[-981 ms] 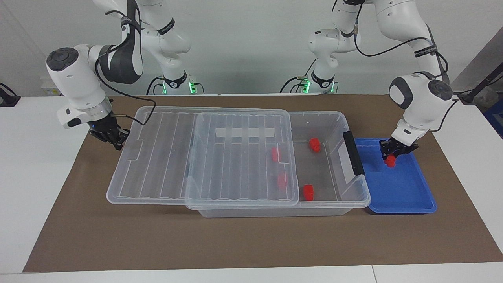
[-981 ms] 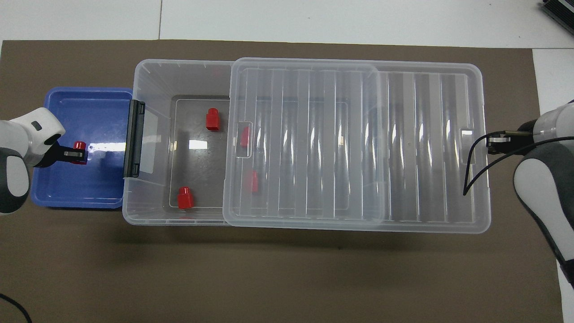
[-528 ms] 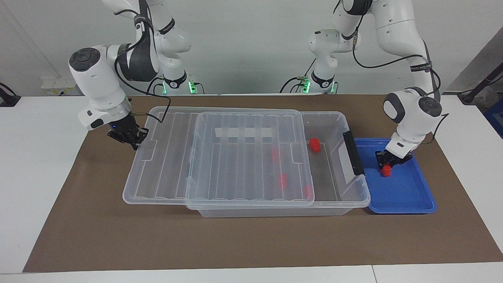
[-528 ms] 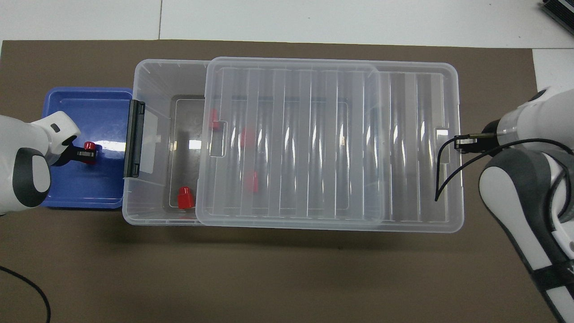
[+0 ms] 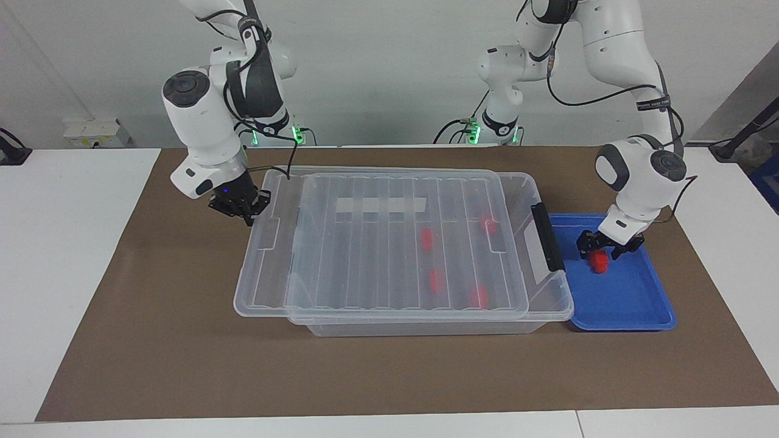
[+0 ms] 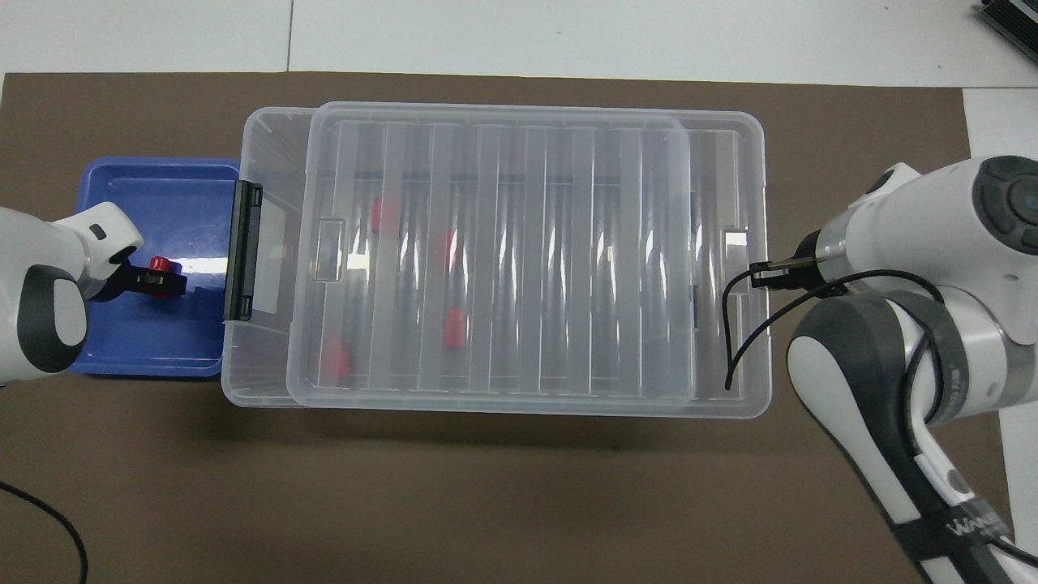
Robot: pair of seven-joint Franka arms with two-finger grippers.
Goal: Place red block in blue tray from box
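Left gripper (image 5: 610,248) sits low in the blue tray (image 5: 633,304), fingers spread astride the red block (image 5: 600,261) resting on the tray floor; drop looks made. Right gripper (image 5: 240,207) pinches the lid (image 5: 389,243) at its end lip, lid nearly covering the box (image 5: 535,188), probably closing it. Four blocks remain inside.

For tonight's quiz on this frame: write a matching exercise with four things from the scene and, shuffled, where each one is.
Things:
1. red block
2. blue tray
3. clear lid
4. black latch

Places:
A. over most of the box
B. under the left gripper
C. on the box's end by the tray
D. at the left arm's end of the table

Pairs: 1-B, 2-D, 3-A, 4-C
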